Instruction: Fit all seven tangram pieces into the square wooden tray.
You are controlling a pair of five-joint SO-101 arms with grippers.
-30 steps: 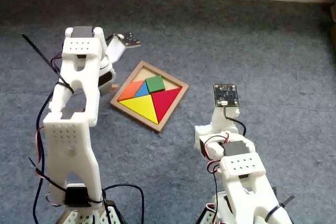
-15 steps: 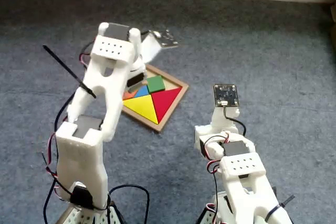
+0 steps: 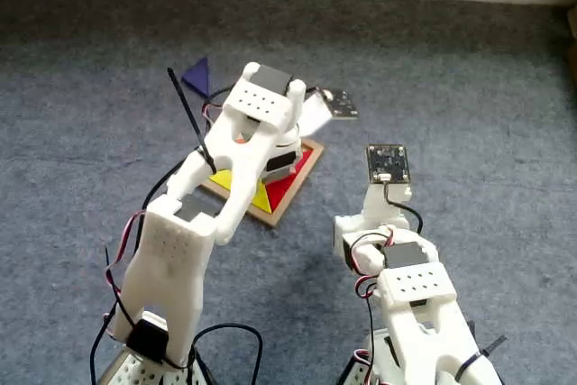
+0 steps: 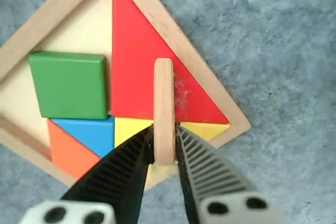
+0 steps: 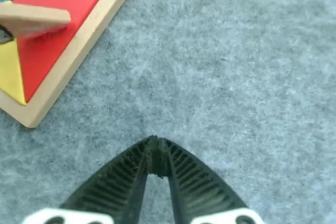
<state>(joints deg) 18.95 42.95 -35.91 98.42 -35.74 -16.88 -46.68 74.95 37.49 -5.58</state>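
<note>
From over the desk [image 3: 469, 60], which is covered in grey carpet, the left arm [image 3: 225, 196] stretches across the tray [image 3: 270, 215] and hides most of it. Only a corner of the rim, a strip of the red triangle [image 3: 296, 176] and a bit of the yellow piece [image 3: 261, 196] peek out from under it. The left tool [image 4: 164, 135] is clamped on a wooden piece [image 4: 164, 103] held on edge above the tray. Seen edge-on it is just a thin pale slab, and I cannot tell its outline. It hangs over the red triangle, and I cannot make out whether it touches it. In the left wrist view the tray's left and top corners run off the picture. Inside it lie the green square [image 4: 68, 85], the red triangle, a blue piece [image 4: 86, 135], an orange piece [image 4: 68, 156] cut by the black fingers, and the yellow piece, half hidden behind the tool. Bare tray floor shows next to the green square. A purple triangle [image 3: 196, 74] lies on the carpet well apart from the tray, on its far side. The right tool [image 5: 153, 153] has its tips pinched together on nothing, over bare carpet just beside the tray's rim. From above it is tucked under the right arm's own white body [image 3: 388, 164], so its fingers are hidden there.
</note>
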